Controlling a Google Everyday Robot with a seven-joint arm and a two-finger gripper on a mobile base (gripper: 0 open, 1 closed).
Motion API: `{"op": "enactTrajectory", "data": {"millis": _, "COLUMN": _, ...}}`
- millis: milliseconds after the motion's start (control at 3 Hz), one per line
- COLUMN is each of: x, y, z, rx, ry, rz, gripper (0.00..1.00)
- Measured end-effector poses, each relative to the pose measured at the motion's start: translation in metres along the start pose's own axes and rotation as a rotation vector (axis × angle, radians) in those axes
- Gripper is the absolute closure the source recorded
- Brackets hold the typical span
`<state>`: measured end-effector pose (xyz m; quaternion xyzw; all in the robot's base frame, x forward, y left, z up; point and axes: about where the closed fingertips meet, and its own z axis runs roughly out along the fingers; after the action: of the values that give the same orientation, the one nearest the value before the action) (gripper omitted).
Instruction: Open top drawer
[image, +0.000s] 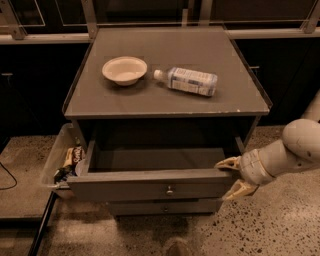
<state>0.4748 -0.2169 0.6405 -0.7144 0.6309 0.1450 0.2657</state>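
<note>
The gripper, fingers spread, brackets the right end of the top drawer at lower right. With the hold off-centre, any further pull should run straight to avoid jamming.

My arm comes in from the right edge of the view, its pale rounded forearm sloping down and to the left. The wrist narrows to a lighter cuff. Past it, the gripper sits in the lower right of the view, pointing left. Its two yellowish fingers stand spread, one above the other, with a plain gap between the tips. The upper finger lies nearly level; the lower one angles down and left.
</note>
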Motion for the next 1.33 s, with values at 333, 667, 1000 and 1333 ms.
{"op": "enactTrajectory", "data": {"millis": 333, "x": -0.006, "y": 0.024, "z": -0.011, "rx": -0.016, "ry": 0.001, "rz": 0.011, "gripper": 0.61}}
{"op": "enactTrajectory", "data": {"millis": 667, "x": -0.017, "y": 0.043, "z": -0.022, "rx": -0.023, "ry": 0.012, "rz": 0.004, "gripper": 0.85}}
{"op": "enactTrajectory", "data": {"millis": 1000, "x": -0.023, "y": 0.055, "z": -0.028, "rx": -0.026, "ry": 0.012, "rz": 0.000, "gripper": 1.00}}
{"op": "enactTrajectory", "data": {"millis": 1333, "x": -0.022, "y": 0.055, "z": -0.027, "rx": -0.026, "ry": 0.012, "rz": 0.000, "gripper": 0.81}}
